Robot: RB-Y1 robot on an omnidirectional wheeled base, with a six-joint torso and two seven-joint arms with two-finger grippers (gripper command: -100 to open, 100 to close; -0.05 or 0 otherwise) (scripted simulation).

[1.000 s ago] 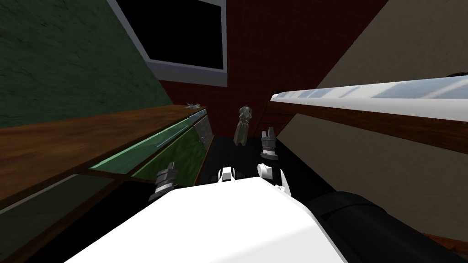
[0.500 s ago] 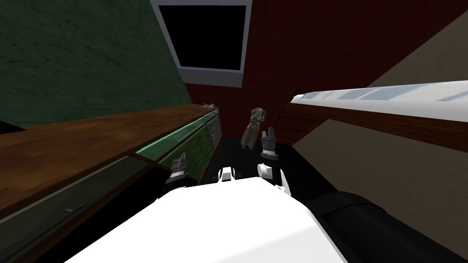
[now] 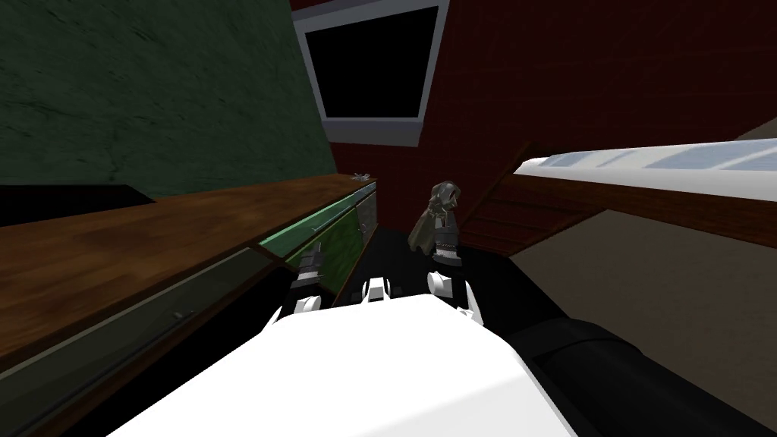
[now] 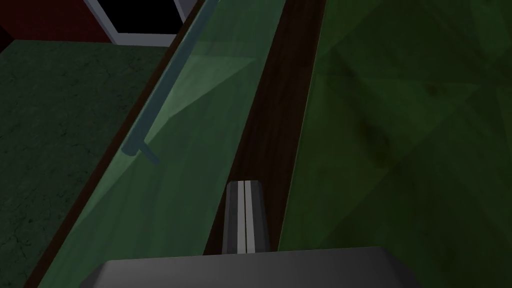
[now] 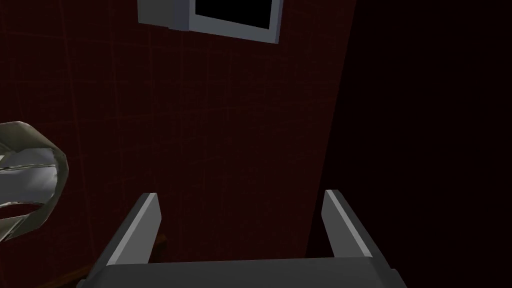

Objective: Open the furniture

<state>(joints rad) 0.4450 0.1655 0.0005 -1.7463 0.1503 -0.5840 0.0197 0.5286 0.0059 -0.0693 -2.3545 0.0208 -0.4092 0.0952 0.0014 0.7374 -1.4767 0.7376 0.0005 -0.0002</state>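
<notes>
Left wrist view: my left gripper [image 4: 243, 186], fingers pressed together on nothing, lies along the dark rail [image 4: 272, 120] between green fronts.
Cabinet [image 3: 114, 243]: at my left, appears shut; its bar handle [image 4: 167, 80] is near the gripper, untouched.
Reason: I judge I'm lining up on the handle.
Right gripper [image 5: 241, 195]: fingers spread, parked clear.

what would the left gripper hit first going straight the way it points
Likely the dark brown strip between the pale green front and the darker green panel; the left gripper points at it, but depth is unclear.
</notes>
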